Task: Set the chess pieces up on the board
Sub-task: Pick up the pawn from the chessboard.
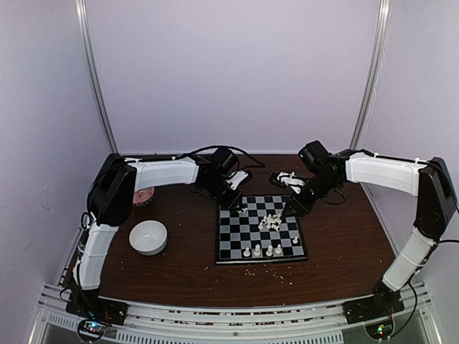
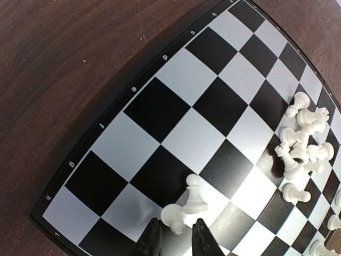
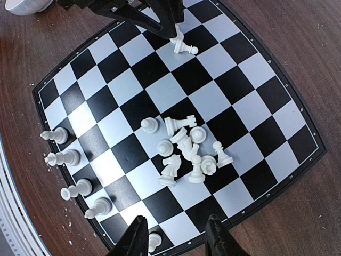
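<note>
1. Crumbs: scattered on the table just before the near edge of the board. They are not to be counted as pieces.
2. Chess pieces: a short row is stood upright along the board's near edge.
3. Heap: the remaining pieces are tumbled together near the board's middle. Their kinds are hard to tell apart.
4. Right gripper: held over the board's far right part, jaws apart, nothing gripped. One piece below it is partly hidden by a finger.
5. Left gripper: lowered at the far left corner, jaws narrowly flanking a fallen piece, with a leaning piece touching it. Whether the pads press on it cannot be told.
6. Step judged in hand: pick-up of the fallen piece. It is best gripped across its body, lifted clear of its neighbour, and stood centred on its square.
</note>
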You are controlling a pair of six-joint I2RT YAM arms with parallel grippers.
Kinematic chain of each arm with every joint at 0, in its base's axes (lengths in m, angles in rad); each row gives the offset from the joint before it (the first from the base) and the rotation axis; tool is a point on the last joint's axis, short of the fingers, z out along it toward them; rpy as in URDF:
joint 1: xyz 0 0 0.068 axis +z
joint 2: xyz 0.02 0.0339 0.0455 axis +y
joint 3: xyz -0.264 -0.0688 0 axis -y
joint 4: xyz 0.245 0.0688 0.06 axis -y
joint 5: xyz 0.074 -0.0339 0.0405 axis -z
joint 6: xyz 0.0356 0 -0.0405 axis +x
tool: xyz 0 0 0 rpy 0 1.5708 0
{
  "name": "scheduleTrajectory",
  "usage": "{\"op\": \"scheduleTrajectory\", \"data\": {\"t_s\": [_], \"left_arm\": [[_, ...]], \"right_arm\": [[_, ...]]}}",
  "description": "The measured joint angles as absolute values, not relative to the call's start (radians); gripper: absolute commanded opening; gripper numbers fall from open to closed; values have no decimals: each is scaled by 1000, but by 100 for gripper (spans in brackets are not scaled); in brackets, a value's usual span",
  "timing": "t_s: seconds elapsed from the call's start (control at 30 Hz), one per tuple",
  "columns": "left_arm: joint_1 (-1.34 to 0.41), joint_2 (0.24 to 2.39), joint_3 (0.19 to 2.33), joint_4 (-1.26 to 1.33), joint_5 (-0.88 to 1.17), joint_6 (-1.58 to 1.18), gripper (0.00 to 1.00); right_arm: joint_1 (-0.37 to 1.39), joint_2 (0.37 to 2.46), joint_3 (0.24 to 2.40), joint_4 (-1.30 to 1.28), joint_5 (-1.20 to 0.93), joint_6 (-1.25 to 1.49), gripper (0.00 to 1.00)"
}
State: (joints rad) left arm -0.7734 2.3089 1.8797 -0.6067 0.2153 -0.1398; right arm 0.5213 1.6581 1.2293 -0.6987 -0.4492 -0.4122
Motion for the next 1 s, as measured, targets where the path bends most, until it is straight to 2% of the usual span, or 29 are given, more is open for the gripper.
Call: {"op": "scheduleTrajectory", "data": {"t_s": [1.0], "left_arm": [[-773,2325,1908,-607,205,-140,14]], "right_arm": [[521,1658,1229,-699,-449,-413,38]]}}
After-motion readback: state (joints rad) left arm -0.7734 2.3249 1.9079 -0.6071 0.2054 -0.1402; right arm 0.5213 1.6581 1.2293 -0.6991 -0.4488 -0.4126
